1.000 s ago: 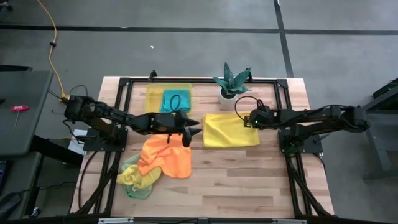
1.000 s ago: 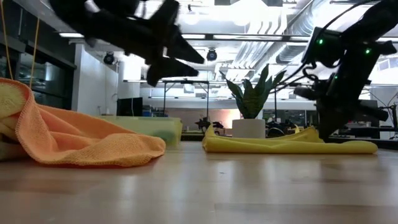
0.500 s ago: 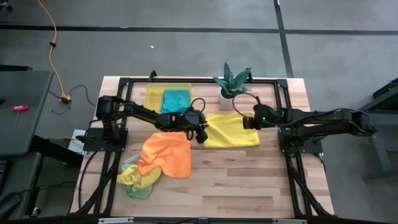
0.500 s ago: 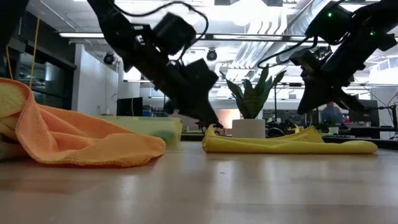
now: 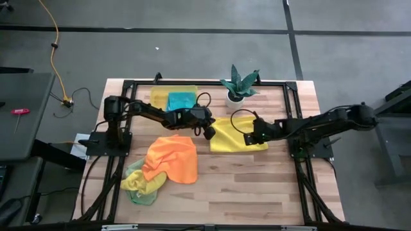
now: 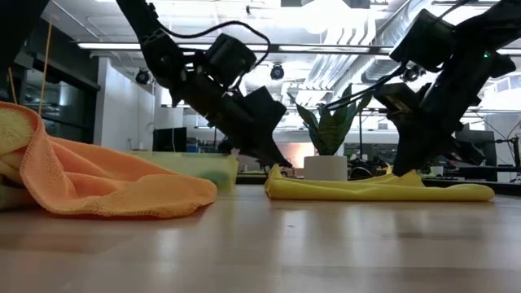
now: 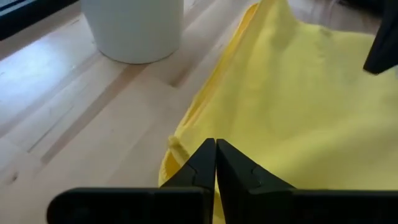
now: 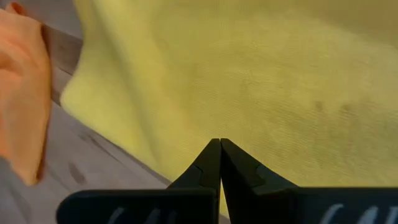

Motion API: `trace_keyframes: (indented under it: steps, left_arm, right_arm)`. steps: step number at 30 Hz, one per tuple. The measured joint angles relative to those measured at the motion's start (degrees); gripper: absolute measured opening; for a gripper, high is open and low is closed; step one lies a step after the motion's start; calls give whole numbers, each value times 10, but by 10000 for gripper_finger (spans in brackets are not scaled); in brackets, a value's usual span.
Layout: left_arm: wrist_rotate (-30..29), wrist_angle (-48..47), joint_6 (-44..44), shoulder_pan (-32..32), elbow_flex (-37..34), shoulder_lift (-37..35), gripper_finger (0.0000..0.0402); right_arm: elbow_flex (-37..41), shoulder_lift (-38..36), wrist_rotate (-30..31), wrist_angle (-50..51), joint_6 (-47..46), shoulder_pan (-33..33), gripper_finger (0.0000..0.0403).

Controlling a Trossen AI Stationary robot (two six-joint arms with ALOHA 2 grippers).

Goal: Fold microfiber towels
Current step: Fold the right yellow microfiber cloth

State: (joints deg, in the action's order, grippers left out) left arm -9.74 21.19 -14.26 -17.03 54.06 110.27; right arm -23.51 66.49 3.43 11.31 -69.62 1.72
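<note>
Now, nearest the front edge of the table (image 5: 257, 186), an orange towel (image 5: 171, 159) is heaped; beyond it lies the folded yellow towel (image 5: 237, 135). Left hand (image 5: 209, 130) pinched shut at its left edge, right hand (image 5: 252, 136) pressed shut on top. Potted plant (image 5: 239, 83) behind.

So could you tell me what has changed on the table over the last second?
Both arms have closed in on the yellow towel: the left gripper swung right to its left edge, the right gripper moved further in over it. Both look shut. The orange towel, plant and bin stayed put.
</note>
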Motion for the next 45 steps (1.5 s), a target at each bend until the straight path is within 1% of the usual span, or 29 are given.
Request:
trace_keyframes:
  steps: [4,8,9,15,18,21,25,28,31,34,36,38,40,42,43,45]
  left_arm:
    - [-5,-6,6,-3,0,7,1]
    - [-55,-13,29,-4,-1,8,1]
    - [-58,-16,34,-6,-1,8,1]
    - [-45,-54,38,-20,-1,7,0]
    - [-32,-45,25,-29,-1,-15,0]
    - [-25,-42,35,-34,8,-39,0]
    - [-20,-42,71,-36,23,-80,0]
    - [13,-40,91,-36,31,-125,0]
    - [68,-43,91,-34,31,-175,0]
    - [106,-34,68,-20,27,-218,0]
    - [110,-19,55,-4,10,-238,0]
    - [109,36,39,14,-17,-242,0]
    - [108,91,1,34,-54,-243,0]
    - [108,138,-32,55,-84,-242,0]
    - [105,152,-42,67,-97,-242,0]
    - [90,151,-51,90,-115,-241,0]
  right_arm:
    - [0,13,1,-10,-12,-6,0]
    - [0,18,2,-3,-30,-13,0]
    - [0,18,4,-1,-36,-15,0]
    - [0,18,9,18,-50,-18,0]
    - [0,16,26,13,-50,-18,0]
    - [0,7,35,12,-44,-16,0]
    - [0,-32,66,15,-25,-7,0]
    - [-1,-80,94,18,-9,4,0]
    - [-27,-125,116,68,28,18,0]
    - [-83,-145,139,180,72,31,0]
    - [-123,-143,150,261,94,40,0]
    - [-154,-136,153,313,109,48,0]
    - [-167,-131,146,347,120,53,0]
    - [-169,-126,124,367,123,56,0]
    - [-169,-122,113,378,123,57,0]
    - [-169,-117,94,399,123,57,0]
